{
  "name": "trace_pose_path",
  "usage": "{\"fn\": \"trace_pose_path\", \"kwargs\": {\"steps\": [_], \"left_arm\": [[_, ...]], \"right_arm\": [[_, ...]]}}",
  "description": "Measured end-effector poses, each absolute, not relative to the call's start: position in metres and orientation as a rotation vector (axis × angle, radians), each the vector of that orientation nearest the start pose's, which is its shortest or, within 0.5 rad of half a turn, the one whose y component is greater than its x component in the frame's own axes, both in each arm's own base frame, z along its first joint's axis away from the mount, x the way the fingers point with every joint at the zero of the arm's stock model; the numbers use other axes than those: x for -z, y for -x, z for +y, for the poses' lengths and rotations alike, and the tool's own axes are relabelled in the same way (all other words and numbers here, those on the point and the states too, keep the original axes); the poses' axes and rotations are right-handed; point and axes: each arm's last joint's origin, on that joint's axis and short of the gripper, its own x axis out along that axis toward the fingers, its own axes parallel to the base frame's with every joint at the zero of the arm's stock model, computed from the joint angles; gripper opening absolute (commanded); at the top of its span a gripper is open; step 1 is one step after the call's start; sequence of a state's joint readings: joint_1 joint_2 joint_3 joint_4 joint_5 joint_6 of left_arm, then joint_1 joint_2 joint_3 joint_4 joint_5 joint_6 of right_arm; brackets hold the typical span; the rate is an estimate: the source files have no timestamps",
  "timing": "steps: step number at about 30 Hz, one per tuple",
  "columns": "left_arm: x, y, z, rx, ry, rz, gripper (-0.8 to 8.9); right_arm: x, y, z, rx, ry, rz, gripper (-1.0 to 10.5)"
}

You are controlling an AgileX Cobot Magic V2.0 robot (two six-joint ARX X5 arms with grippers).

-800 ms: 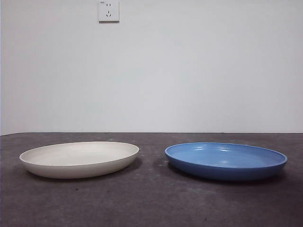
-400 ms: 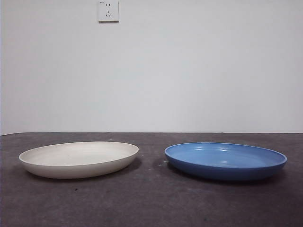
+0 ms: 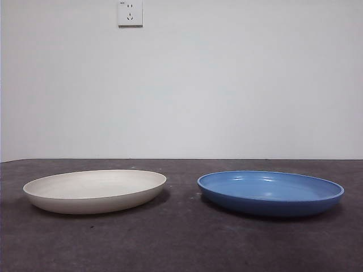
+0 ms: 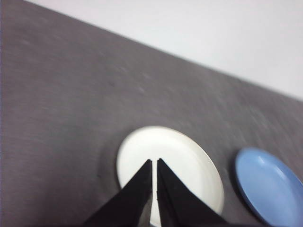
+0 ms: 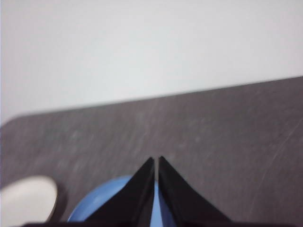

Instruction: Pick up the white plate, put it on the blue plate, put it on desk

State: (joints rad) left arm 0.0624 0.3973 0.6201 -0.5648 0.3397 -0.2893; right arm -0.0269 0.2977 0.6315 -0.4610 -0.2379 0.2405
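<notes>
The round cream-white shallow plate (image 3: 95, 191) lies on the broad dark grey-brown mottled desk (image 3: 181, 243), left of the round glossy blue shallow plate (image 3: 270, 193) in the front view, apart from it with bare desk between. Behind the blue plate stands the wall, with a white square wall socket (image 3: 130, 12) high up, above the cream-white plate.

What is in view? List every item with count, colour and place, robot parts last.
white plate: one, cream, flat on the desk, apart from the blue one.
blue plate: one, glossy blue, flat on the desk beside the white plate.
desk: one, dark grey-brown, under both plates.
wall socket: one, white, high on the wall.
left hand: one, black, shut, raised over the white plate.
right hand: one, black, shut, raised over the blue plate.
</notes>
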Motion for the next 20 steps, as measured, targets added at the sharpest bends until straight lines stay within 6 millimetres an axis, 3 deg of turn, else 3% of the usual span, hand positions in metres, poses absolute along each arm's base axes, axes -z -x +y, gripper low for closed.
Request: {"fn": "trace_pose_path", "kwargs": {"steps": [10, 20], "left_arm": [[-0.326, -0.113, -0.013, 0.461, 0.239, 0.613, 0.16], [-0.325, -0.115, -0.036, 0.686, 0.111, 0.831, 0.16]], "right_arm": [[-0.342, -0.098, 0.012, -0.428, -0.198, 0.504, 0.1], [-0.333, -0.114, 0.029, -0.69, -0.198, 0.769, 0.1]]}}
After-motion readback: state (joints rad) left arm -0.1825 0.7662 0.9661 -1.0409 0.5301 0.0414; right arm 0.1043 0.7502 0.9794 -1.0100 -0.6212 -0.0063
